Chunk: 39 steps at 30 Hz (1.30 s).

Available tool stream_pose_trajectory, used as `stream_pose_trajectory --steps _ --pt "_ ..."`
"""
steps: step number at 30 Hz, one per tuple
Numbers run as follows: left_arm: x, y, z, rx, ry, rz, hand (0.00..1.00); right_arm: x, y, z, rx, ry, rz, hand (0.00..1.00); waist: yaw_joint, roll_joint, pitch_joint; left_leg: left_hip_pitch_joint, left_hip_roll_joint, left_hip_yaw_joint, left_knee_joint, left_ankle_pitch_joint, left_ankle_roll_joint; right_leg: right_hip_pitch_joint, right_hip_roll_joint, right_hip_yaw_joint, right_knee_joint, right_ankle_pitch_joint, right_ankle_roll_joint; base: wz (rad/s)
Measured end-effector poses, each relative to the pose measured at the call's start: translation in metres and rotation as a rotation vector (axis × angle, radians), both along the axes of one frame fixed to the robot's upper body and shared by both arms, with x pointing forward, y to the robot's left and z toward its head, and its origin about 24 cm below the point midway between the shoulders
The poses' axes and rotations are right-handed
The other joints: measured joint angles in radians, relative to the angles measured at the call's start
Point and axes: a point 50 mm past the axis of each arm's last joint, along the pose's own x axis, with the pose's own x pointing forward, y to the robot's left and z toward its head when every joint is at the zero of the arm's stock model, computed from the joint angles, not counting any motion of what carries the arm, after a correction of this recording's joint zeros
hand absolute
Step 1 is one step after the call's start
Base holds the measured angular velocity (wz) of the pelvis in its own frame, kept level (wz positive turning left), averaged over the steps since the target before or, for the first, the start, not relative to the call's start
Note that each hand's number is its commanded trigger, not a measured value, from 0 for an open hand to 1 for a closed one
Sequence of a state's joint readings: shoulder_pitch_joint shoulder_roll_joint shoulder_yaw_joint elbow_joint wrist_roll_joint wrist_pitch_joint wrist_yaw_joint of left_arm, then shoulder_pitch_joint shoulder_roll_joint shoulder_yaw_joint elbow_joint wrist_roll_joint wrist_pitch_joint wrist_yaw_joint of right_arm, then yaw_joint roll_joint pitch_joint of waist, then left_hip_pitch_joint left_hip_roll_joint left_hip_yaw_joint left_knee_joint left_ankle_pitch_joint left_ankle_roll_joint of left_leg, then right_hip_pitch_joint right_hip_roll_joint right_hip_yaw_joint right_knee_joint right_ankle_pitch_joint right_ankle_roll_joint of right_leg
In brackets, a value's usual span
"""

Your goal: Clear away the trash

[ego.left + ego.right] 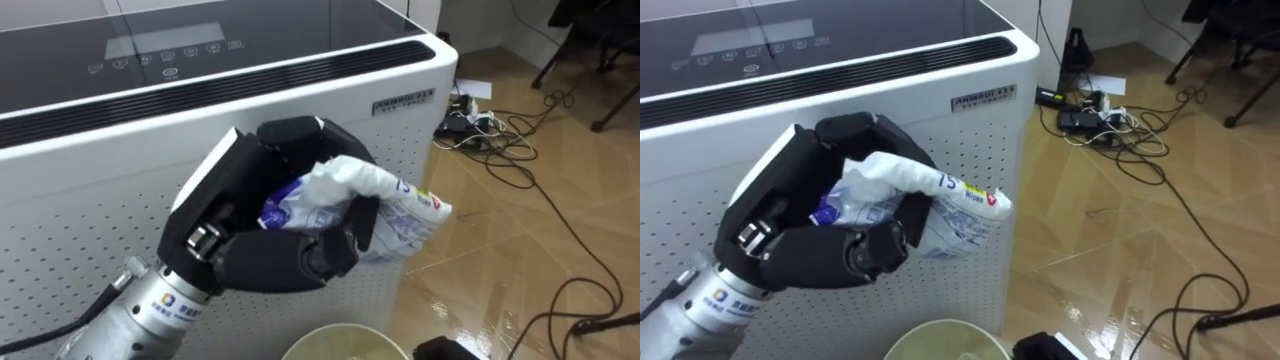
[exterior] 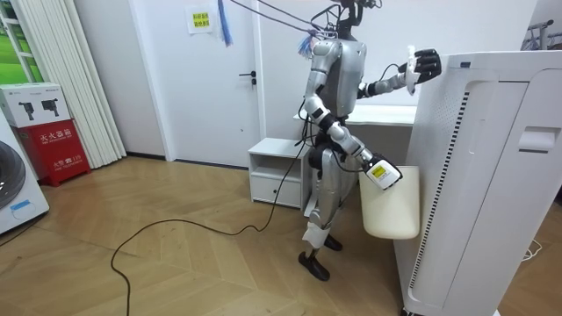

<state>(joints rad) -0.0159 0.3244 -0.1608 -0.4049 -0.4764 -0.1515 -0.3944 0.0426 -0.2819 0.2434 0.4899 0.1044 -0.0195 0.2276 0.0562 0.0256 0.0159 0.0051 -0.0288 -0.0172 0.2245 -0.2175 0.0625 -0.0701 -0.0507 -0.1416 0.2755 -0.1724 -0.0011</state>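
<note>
My left hand (image 1: pixel 270 250) is raised in front of the white appliance's perforated side, fingers and thumb curled round a crumpled white plastic wrapper (image 1: pixel 390 205) with blue and coloured print. One end of the wrapper sticks out to the right of the hand. Below it lies the rim of a cream waste bin (image 1: pixel 340 342). In the room view I stand beside the appliance with the left hand (image 2: pixel 424 63) up at its top corner, and my right hand (image 2: pixel 383 174) carries the bin (image 2: pixel 391 206) at hip height, off the floor.
The tall white appliance (image 1: pixel 200 90) with a dark control panel on top stands close on my left. Tangled cables and a power strip (image 1: pixel 480 125) lie on the wooden floor to the right. A low white cabinet (image 2: pixel 277 171) stands behind me.
</note>
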Motion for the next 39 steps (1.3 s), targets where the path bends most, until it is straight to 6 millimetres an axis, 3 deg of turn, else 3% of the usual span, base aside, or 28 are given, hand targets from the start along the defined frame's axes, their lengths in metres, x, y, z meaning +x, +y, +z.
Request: stream_pose_trajectory --steps 7,13,19,28,29,30,31,34,39 --pt "0.008 0.004 -0.021 0.032 0.097 0.003 1.00 0.005 0.000 0.002 0.004 -0.013 -0.007 1.00 0.006 0.007 0.0044 -0.034 0.001 -0.007 0.005 0.006 -0.009 -0.025 -0.005 -0.023 0.007 0.003 -0.005 0.09" --pt "0.013 0.003 -0.064 0.223 0.234 0.068 1.00 0.017 0.001 0.004 -0.013 -0.024 -0.011 1.00 -0.001 0.010 0.0064 -0.121 0.001 -0.015 0.035 0.012 -0.014 -0.098 -0.007 -0.039 0.023 0.008 -0.012 0.08" --pt "0.014 -0.001 -0.099 0.256 0.375 0.081 1.00 0.027 -0.003 0.005 -0.034 -0.026 -0.026 1.00 0.000 0.013 0.0085 -0.165 0.001 -0.027 0.050 0.013 -0.015 -0.129 -0.010 -0.056 0.022 0.010 -0.014 0.10" --pt "0.011 -0.002 -0.127 0.307 0.487 0.070 1.00 0.028 -0.004 0.003 -0.035 -0.014 -0.035 1.00 -0.002 0.007 0.0119 -0.216 0.000 -0.020 0.051 0.016 -0.016 -0.183 -0.014 -0.054 0.034 0.010 -0.014 0.01" --pt "0.009 -0.005 -0.130 0.326 0.489 0.060 0.77 0.032 -0.004 0.004 -0.037 -0.017 -0.034 1.00 -0.003 0.005 0.0127 -0.223 0.000 -0.018 0.051 0.017 -0.016 -0.192 -0.014 -0.052 0.036 0.010 -0.015 -0.03" --pt "0.008 -0.009 -0.132 0.352 0.490 0.048 0.26 0.035 -0.003 0.002 -0.042 -0.007 -0.033 1.00 -0.006 0.002 0.0141 -0.223 0.000 -0.017 0.051 0.018 -0.016 -0.193 -0.014 -0.051 0.035 0.010 -0.015 0.00" --pt "0.007 -0.011 -0.133 0.363 0.490 0.039 0.00 0.036 -0.003 0.002 -0.043 -0.001 -0.032 1.00 -0.007 0.000 0.0139 -0.223 0.000 -0.017 0.051 0.018 -0.016 -0.192 -0.014 -0.051 0.035 0.010 -0.015 0.00" --pt "0.003 -0.021 -0.143 0.408 0.506 0.006 0.00 0.042 0.001 0.003 -0.051 -0.002 -0.019 1.00 -0.007 -0.007 0.0182 -0.223 0.000 -0.015 0.050 0.018 -0.016 -0.192 -0.014 -0.052 0.034 0.010 -0.015 0.00" --pt "0.000 -0.019 -0.155 0.449 0.548 0.004 0.00 0.043 0.005 0.003 -0.027 -0.002 -0.018 1.00 -0.016 -0.017 0.0223 -0.235 0.001 -0.006 0.052 0.018 -0.016 -0.198 -0.015 -0.057 0.033 0.010 -0.015 0.03"
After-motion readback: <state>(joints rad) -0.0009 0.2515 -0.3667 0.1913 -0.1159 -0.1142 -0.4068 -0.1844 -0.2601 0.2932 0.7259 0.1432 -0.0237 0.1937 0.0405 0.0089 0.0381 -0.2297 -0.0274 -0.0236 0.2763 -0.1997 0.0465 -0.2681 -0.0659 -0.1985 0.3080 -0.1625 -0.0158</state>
